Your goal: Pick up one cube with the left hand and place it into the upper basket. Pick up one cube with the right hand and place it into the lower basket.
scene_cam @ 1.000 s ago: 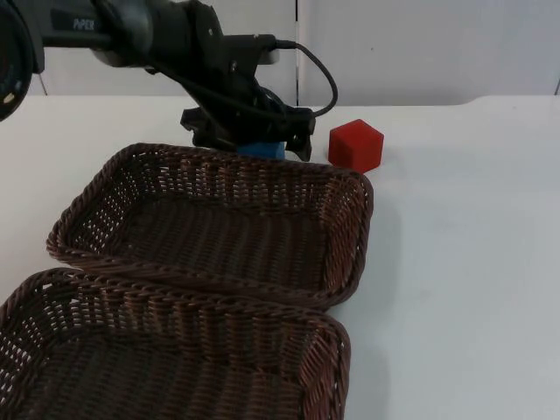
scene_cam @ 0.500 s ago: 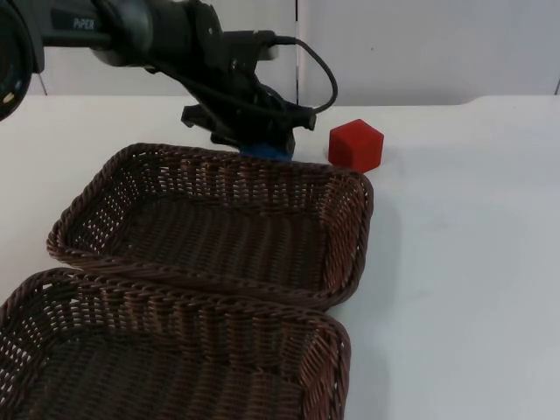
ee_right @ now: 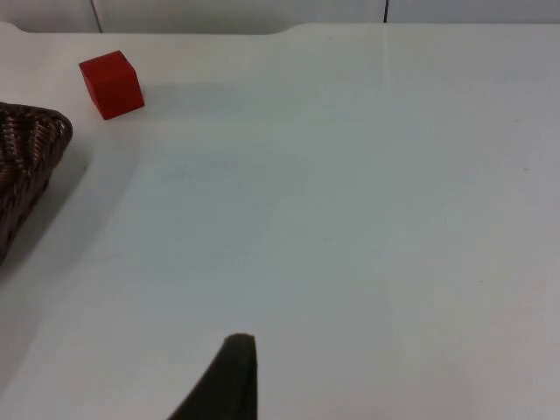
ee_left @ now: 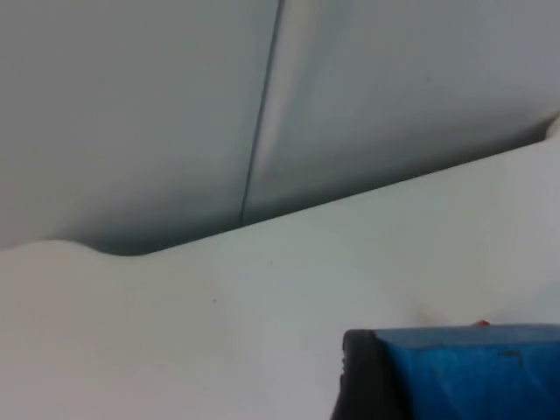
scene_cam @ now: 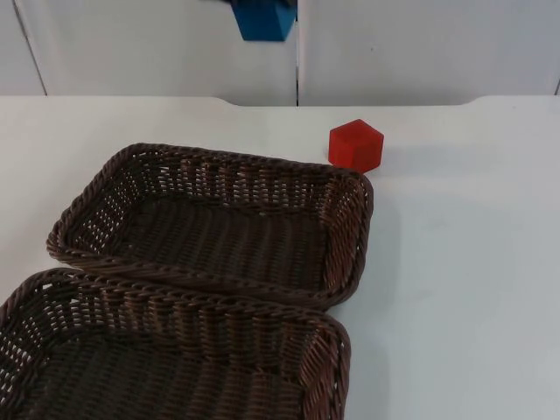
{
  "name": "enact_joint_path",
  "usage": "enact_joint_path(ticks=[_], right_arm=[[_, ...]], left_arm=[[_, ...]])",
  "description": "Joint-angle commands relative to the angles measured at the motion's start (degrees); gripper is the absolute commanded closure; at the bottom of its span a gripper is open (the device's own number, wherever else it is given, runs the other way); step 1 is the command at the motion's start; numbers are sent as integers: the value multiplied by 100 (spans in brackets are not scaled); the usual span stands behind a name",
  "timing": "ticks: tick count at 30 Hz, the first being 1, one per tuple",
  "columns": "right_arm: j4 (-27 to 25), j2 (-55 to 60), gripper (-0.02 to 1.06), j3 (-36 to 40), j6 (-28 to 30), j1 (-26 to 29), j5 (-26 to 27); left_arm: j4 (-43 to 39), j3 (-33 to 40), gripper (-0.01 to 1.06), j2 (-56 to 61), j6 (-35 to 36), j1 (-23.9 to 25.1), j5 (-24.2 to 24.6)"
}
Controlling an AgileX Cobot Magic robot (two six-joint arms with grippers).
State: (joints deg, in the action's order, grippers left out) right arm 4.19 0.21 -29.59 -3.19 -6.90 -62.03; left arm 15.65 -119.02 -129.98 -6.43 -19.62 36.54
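Note:
A blue cube (scene_cam: 262,19) hangs high in front of the partition wall, above the far side of the upper basket (scene_cam: 87,210). In the left wrist view the blue cube (ee_left: 472,367) sits against a black fingertip (ee_left: 363,381) of my left gripper (ee_left: 455,389), which is shut on it well above the table. A red cube (scene_cam: 356,145) rests on the table just behind the upper basket's far right corner, and the same red cube (ee_right: 111,84) lies far ahead of my right gripper (ee_right: 229,385), which waits over bare table. The lower basket (scene_cam: 337,350) lies nearest the camera.
Both wicker baskets are dark brown, touch along one long side and hold nothing. A corner of the upper basket (ee_right: 35,140) appears in the right wrist view. White table (scene_cam: 472,262) stretches wide to the right of the baskets. The grey partition wall (scene_cam: 420,44) closes the far edge.
The left arm rose from the table behind the upper basket with the blue cube in its gripper. The cube is now high up. The red cube and baskets have not moved.

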Motion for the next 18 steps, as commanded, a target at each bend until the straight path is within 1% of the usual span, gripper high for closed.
enact_joint_path(ticks=[1,4,5,8,10,13,18], right_arm=[[23,-21,-1,9,-22,36,28],[23,-21,-1,9,-22,36,28],[23,-21,-1,9,-22,36,28],[23,-21,-1,9,-22,36,28],[23,-21,-1,9,-22,36,28],[23,-21,-1,9,-22,36,28],[23,-21,-1,9,-22,36,28]], left_arm=[[41,-22,105,203,60,34,268],[-65,-22,105,446,72,78,555],[-65,-22,105,446,72,78,555],[-73,-22,105,606,80,78,799],[-73,-22,105,631,84,78,859],[-88,-22,105,697,93,78,1105],[-319,-22,105,766,265,78,1382]])
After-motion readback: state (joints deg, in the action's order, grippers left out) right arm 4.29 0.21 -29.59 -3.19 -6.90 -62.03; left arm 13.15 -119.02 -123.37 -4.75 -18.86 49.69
